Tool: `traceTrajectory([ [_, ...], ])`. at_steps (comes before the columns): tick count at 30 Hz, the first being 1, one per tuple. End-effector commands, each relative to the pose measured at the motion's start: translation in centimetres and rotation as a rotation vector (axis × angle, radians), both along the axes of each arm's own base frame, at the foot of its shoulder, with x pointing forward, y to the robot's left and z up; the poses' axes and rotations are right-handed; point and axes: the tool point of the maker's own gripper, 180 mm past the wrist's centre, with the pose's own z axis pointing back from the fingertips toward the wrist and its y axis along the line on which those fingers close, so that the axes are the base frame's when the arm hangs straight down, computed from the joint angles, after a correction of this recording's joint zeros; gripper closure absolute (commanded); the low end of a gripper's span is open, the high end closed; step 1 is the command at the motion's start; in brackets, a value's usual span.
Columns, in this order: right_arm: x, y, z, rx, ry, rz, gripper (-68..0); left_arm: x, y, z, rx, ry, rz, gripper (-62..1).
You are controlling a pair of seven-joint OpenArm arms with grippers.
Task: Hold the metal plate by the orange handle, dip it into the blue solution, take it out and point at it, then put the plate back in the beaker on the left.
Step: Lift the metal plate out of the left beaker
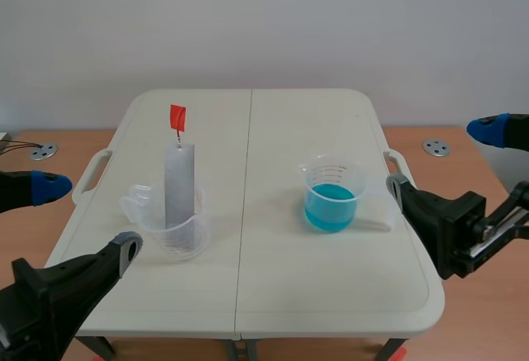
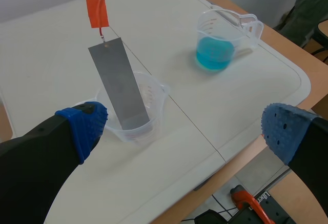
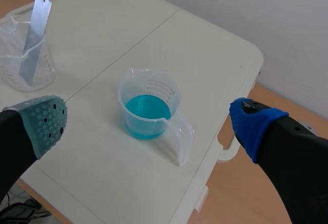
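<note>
Plainly, nothing is gripped yet. At the white table's point(image 1: 273, 130) sides, the left gripper point(image 2: 184, 131) and right gripper point(image 3: 149, 124) hang with fingers wide apart. The blue solution beaker point(image 1: 332, 196) stands well apart from the left beaker point(image 1: 173, 229), where the metal plate point(image 1: 180, 183) leans, its orange handle point(image 1: 178, 117) topmost and free for pinching.

The metal plate point(image 2: 119, 83) with an orange handle point(image 2: 97, 12) leans in a clear beaker point(image 2: 136, 108), ahead of the wide open left gripper point(image 2: 184, 126).
</note>
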Motion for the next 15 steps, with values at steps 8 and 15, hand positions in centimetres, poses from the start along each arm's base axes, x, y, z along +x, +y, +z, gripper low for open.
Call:
traceTrajectory([
  [8, 2.9, 2.9, 1.7, 0.024, -0.063, 0.068, -66.3, 0.2, -0.2, 0.7, -0.018, -0.024, 0.000, -62.3],
  [15, 4.9, 4.5, 1.3, 0.044, -0.075, 0.105, -66.3, 0.2, -0.2, 0.7, -0.018, -0.024, 0.000, -62.3],
])
